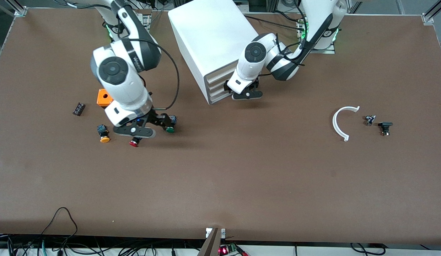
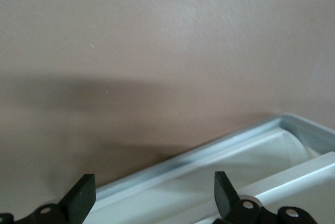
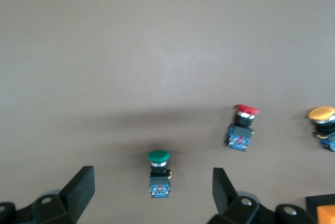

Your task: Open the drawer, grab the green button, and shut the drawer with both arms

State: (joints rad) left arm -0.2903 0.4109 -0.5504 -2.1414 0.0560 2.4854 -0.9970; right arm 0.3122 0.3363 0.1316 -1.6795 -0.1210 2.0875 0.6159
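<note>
The green-capped button [image 1: 170, 129] lies on its side on the table, toward the right arm's end. In the right wrist view the button [image 3: 158, 174] lies between the fingers of my open right gripper [image 3: 152, 177]. That gripper [image 1: 164, 124] hangs well above it without touching it. The white cabinet [image 1: 213, 39] stands mid-table near the bases. Its lowest drawer [image 1: 217, 97] looks level with the two above. My left gripper [image 1: 246, 94] is open at the drawer fronts. In the left wrist view it [image 2: 153, 179] is over a white drawer edge [image 2: 199, 166].
A red-capped button [image 1: 134, 143] and a yellow-capped button [image 1: 105, 138] lie beside the green one. An orange box [image 1: 104, 97] and a small black part [image 1: 78, 108] lie farther back. A white curved piece [image 1: 339, 122] and two small parts [image 1: 385, 128] lie toward the left arm's end.
</note>
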